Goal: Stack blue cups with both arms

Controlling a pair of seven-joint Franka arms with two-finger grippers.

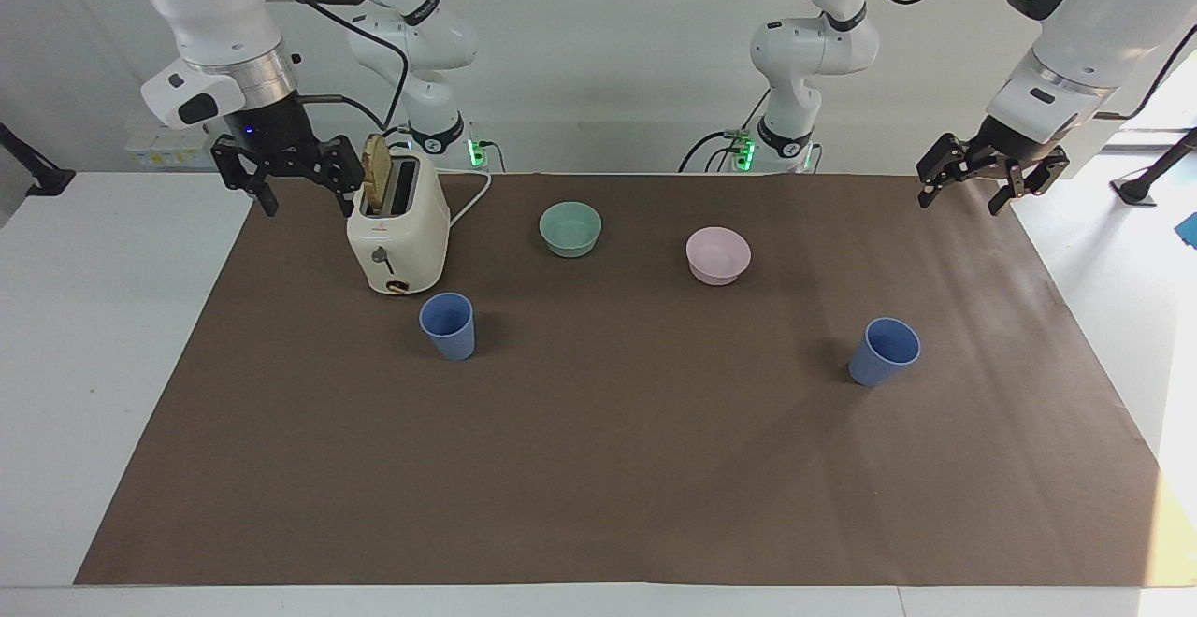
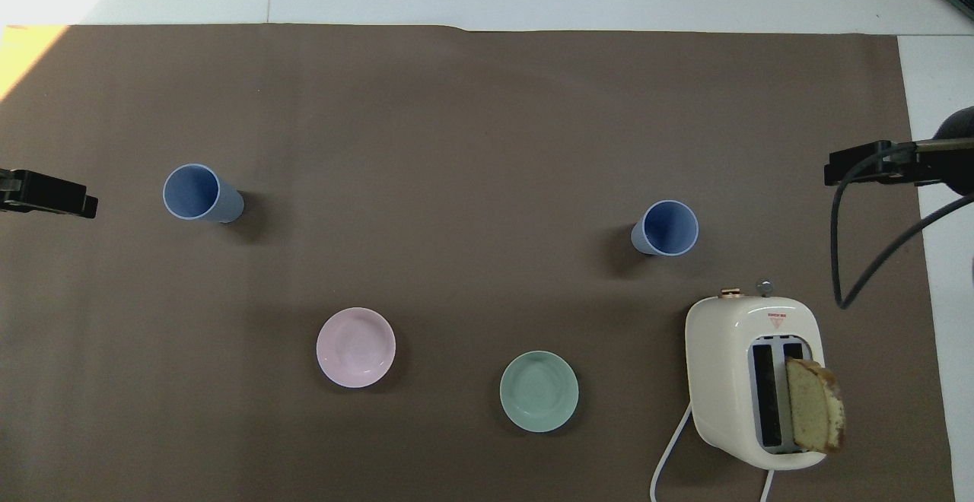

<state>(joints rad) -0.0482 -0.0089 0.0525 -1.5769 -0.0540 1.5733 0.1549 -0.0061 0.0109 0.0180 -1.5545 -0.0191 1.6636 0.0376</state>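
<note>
Two blue cups to deal with, and you've got both standing upright and well apart on the brown mat (image 1: pixel 608 467). One blue cup (image 1: pixel 448 325) sits toward the right arm's end of the table, just a bit farther from the robots than the cream toaster (image 1: pixel 397 234) and close beside it. The other blue cup (image 1: pixel 885 351) is toward the left arm's end, out on its own with bare mat around it. Neither cup is touched by anything.

Between them, and nearer to the robots, you have a teal-green bowl (image 1: pixel 570 229) and a pink bowl (image 1: pixel 718 255), side by side but apart, both empty as far as I can see. The toaster has a slice of bread (image 1: pixel 377 173) sticking up out of one slot, and its white cord (image 1: pixel 472 198) trails off toward the robots.

Your right gripper (image 1: pixel 287 175) hangs in the air over the mat's edge right next to the toaster, jaws spread wide and holding nothing. Your left gripper (image 1: pixel 991 178) hovers over the mat's side edge at the left arm's end, also spread wide with nothing in it. In the overhead view only the tips show: the left gripper (image 2: pixel 47 194) at one edge, the right gripper (image 2: pixel 867 163) at the other, both clear of the cups.
</note>
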